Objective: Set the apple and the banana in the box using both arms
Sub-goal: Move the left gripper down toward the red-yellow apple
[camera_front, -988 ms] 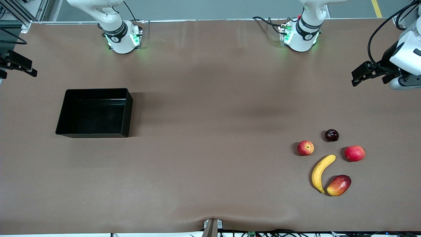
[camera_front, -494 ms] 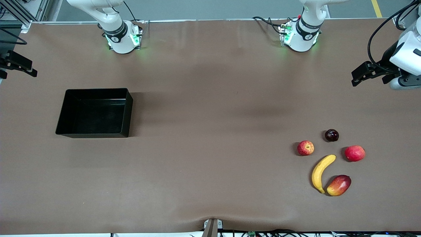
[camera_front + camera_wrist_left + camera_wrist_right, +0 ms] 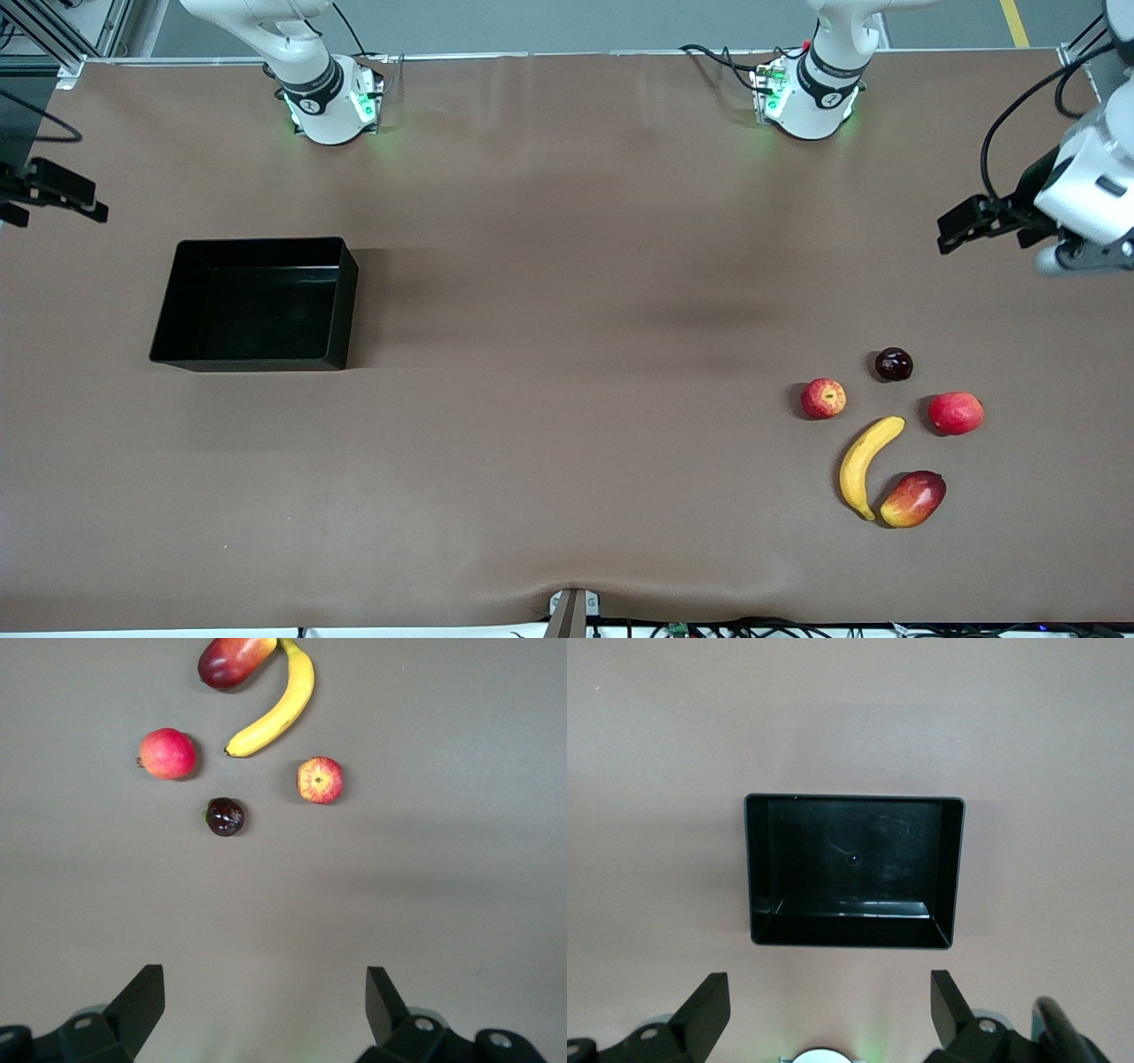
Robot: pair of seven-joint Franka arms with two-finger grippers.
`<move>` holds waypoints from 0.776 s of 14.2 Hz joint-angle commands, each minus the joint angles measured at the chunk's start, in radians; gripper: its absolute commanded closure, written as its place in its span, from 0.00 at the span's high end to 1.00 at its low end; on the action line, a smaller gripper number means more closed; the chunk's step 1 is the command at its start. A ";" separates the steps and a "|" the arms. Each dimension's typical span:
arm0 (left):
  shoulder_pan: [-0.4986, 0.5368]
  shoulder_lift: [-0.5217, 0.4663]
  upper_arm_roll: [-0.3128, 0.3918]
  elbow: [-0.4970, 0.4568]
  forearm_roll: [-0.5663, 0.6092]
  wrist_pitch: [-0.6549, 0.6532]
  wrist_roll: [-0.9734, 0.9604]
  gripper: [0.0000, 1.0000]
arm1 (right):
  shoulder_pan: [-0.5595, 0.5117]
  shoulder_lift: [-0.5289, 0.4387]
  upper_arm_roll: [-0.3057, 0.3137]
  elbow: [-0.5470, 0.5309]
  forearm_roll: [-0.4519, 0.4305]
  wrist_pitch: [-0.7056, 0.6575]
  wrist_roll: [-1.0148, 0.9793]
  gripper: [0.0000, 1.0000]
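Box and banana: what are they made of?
The box looks like hard black plastic: its walls are glossy and catch the light. The banana is smooth, even yellow with no spots, so it may be a plastic toy, but I can't be sure.

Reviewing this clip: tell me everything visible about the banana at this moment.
The banana is a single curved fruit, all yellow and smooth-skinned, the longest of the fruits. It lies flat on the brown table toward the left arm's end. One tip points up toward the pomegranate-like fruit but stays apart from it; the other tip lies right beside the mango-like fruit, and contact there cannot be told. The left wrist view shows the same curve. Neither claw is near it.
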 commanded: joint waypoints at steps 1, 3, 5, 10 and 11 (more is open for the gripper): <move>-0.004 0.093 -0.001 0.077 -0.010 0.004 -0.003 1.00 | -0.096 0.065 0.006 0.039 0.009 0.022 -0.070 1.00; -0.007 0.136 -0.002 0.077 -0.007 0.045 -0.002 1.00 | -0.140 0.107 0.006 0.036 0.005 0.033 -0.136 1.00; -0.008 0.174 -0.007 0.076 0.015 0.109 -0.003 1.00 | -0.171 0.160 0.007 0.029 0.005 0.063 -0.138 1.00; -0.008 0.281 -0.013 0.051 0.013 0.214 -0.003 1.00 | -0.193 0.352 0.007 0.002 0.003 0.175 -0.149 1.00; -0.010 0.300 -0.013 0.038 0.015 0.241 -0.002 1.00 | -0.205 0.371 0.006 -0.023 0.003 0.219 -0.156 1.00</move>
